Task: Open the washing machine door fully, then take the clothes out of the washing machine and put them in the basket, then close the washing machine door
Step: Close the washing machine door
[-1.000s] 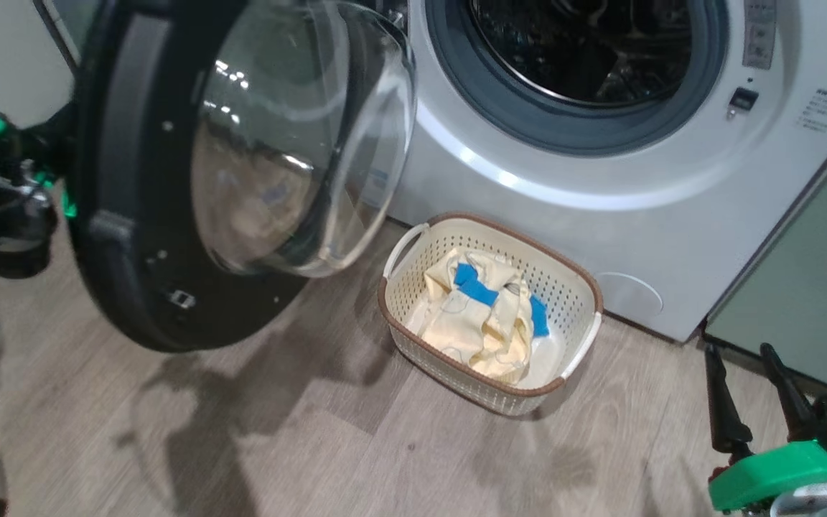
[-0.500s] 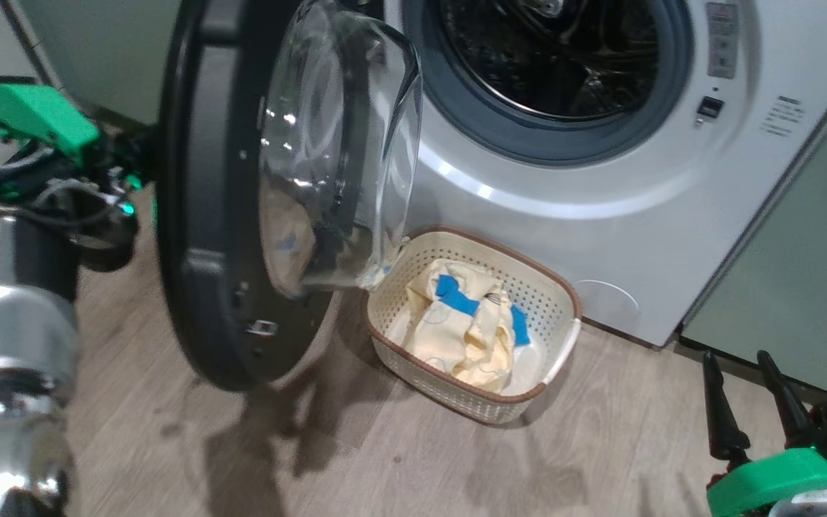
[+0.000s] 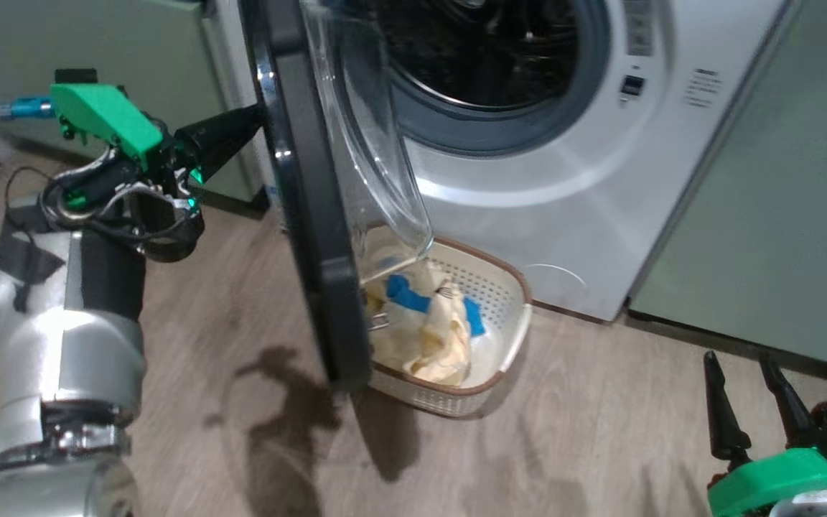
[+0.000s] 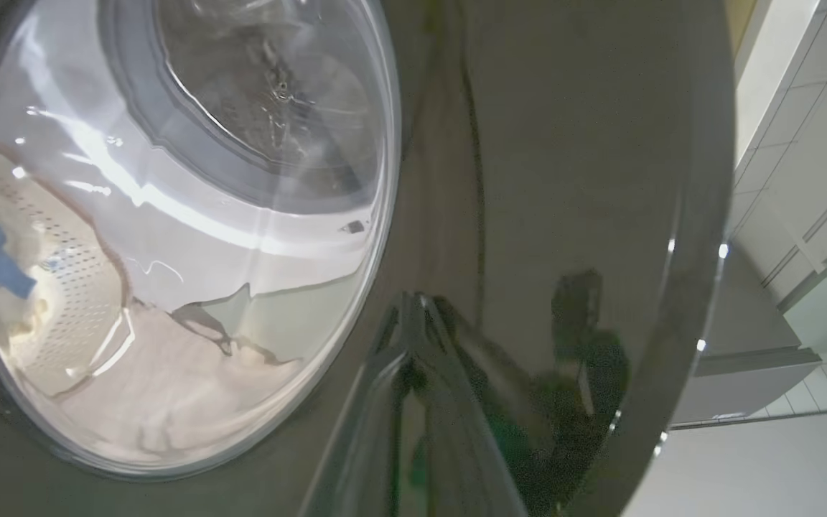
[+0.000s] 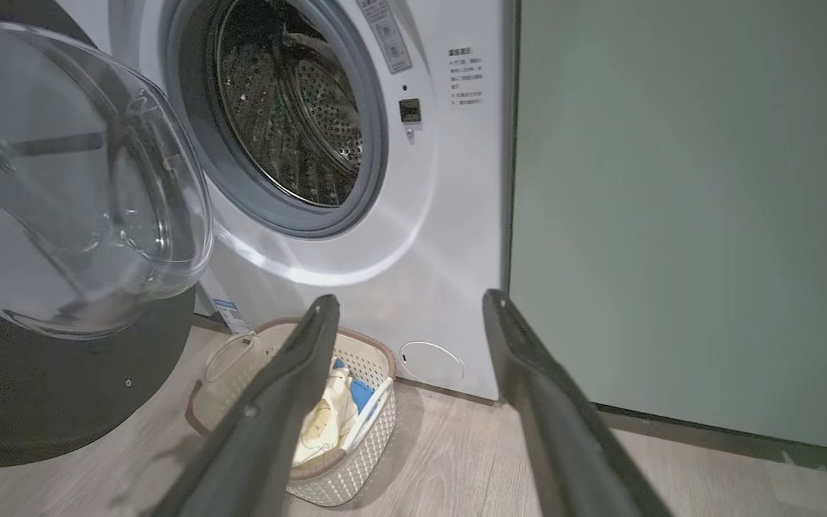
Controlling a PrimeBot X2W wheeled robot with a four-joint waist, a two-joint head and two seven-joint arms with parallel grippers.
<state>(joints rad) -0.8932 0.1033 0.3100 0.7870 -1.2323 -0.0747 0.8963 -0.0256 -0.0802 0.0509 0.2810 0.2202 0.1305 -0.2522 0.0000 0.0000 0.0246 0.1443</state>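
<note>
Pressing on the washing machine door (image 3: 298,179), the left gripper (image 3: 252,118) was closed; the right gripper (image 3: 736,359) stood wide. The door hung half-open over the basket (image 3: 521,316); likely rigid, heavy, slick: push near its free edge.

Small printed lines (image 5: 465,77) on the washing machine (image 5: 442,237) — too blurred to read, seemingly Chinese characters.

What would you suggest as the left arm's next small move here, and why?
Probably push the door toward the machine with the shut left gripper, whose tips appear to touch the door's outer face. The clothes lie in the basket, the drum looks empty, and the door stands about half open, so only closing seems left.
</note>
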